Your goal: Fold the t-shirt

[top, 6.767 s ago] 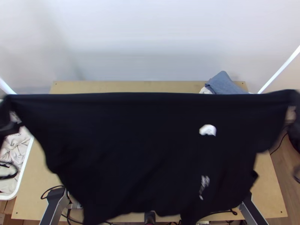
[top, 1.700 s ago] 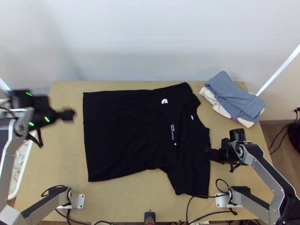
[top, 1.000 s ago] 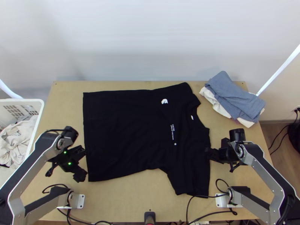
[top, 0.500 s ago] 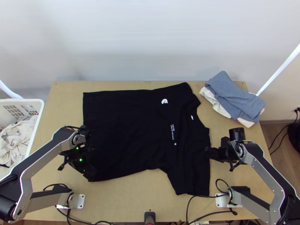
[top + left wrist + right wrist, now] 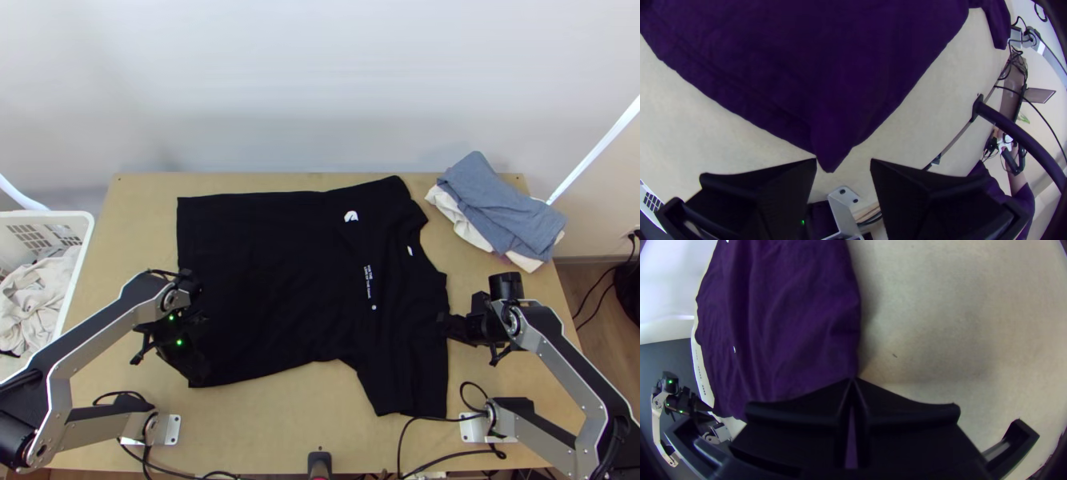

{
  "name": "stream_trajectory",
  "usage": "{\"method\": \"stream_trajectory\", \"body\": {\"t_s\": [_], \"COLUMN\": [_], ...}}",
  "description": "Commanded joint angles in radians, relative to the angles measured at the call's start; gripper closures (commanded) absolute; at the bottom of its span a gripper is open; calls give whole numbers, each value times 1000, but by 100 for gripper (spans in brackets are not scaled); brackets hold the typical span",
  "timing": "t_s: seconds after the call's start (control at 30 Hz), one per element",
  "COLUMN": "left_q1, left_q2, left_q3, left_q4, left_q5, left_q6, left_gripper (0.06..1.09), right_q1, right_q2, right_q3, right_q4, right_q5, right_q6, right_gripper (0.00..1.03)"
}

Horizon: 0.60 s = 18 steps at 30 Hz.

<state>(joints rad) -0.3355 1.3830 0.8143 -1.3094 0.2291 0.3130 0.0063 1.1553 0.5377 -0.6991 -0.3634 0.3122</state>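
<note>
The black t-shirt lies spread on the table, its hem to the left and its collar and sleeves to the right. My left gripper is at the near-left hem corner. In the left wrist view, the t-shirt has its corner pointing between the parted fingers of my left gripper. My right gripper rests at the shirt's right edge, by the near sleeve. Seen from the right wrist, the closed fingertips of my right gripper meet on the edge of the t-shirt.
Folded blue-grey and white clothes are piled at the table's far right corner. A white basket with light cloths stands off the left side. Black cables run along the near edge of the table.
The t-shirt, held up stretched in the earliest frame, now lies flat. My left gripper has come down from the far left and moved right onto the hem corner. The right arm has lately kept still.
</note>
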Motion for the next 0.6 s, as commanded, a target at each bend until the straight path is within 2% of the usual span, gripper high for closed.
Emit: {"method": "stream_trajectory", "body": {"t_s": [0.0,0.07,0.2,0.23,0.27,0.47,0.57], "left_q1": [-19,-20,-30,-28,-23,121,197], "left_q2": [28,33,33,28,19,-25,-50], "left_q3": [-20,-29,-47,-46,-38,63,144], "left_q4": [7,27,44,44,50,73,108], "left_q5": [16,16,18,16,16,44,52], "left_q6": [-15,-26,-29,-29,-29,-29,-86], "left_gripper": [65,83,87,100,104,104,104], "right_q1": [-3,-9,-20,-23,-25,-39,-51], "right_q2": [-16,-19,-19,-20,-20,-39,-60], "right_q3": [24,25,28,28,30,90,157], "right_q4": [3,3,3,3,3,0,-16], "right_q5": [6,6,7,7,7,7,7], "right_q6": [-10,-13,-21,-22,-24,-19,-16], "right_gripper": [100,100,100,100,100,100,100]}}
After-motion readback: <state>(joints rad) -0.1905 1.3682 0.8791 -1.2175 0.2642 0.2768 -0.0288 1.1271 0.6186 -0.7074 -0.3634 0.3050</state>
